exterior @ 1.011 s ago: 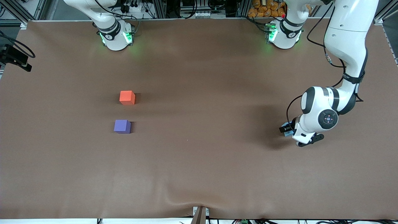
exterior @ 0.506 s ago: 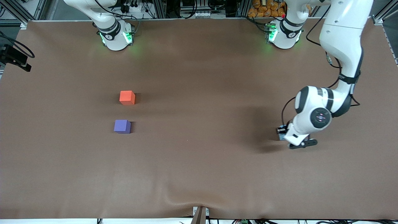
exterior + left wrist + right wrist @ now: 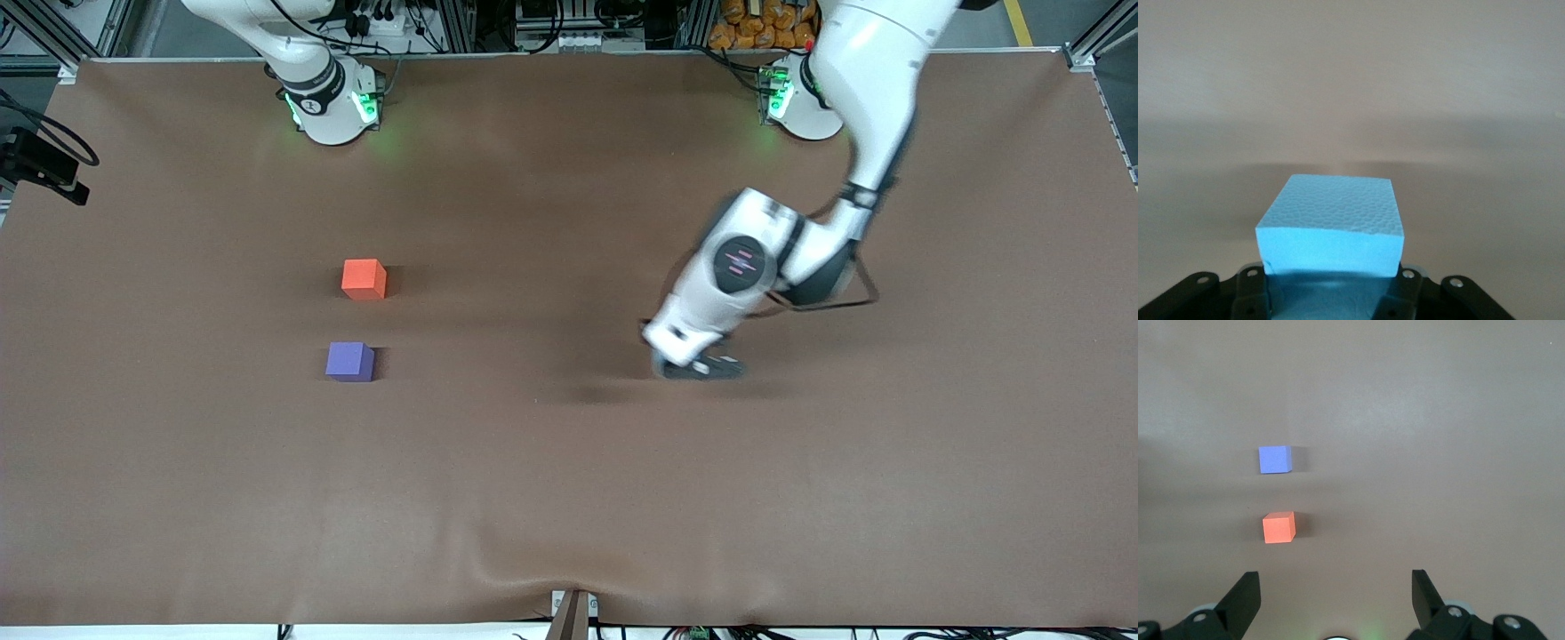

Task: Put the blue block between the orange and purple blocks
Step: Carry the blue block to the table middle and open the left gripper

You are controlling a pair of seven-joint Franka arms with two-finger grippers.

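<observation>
The blue block is a sky-blue cube held between the fingers of my left gripper. In the front view my left gripper is up over the middle of the table, and its hand hides the block there. The orange block and the purple block sit toward the right arm's end, the purple one nearer to the front camera, with a gap between them. My right gripper is open and empty, high above both cubes; the orange and the purple show below it.
The brown table cover has a raised fold at its front edge. The arm bases stand along the back edge. My black right gripper sticks in at the right arm's end.
My left arm has swung quickly from the left arm's end to over the table's middle, carrying the blue block toward the orange and purple cubes. The two cubes have not moved.
</observation>
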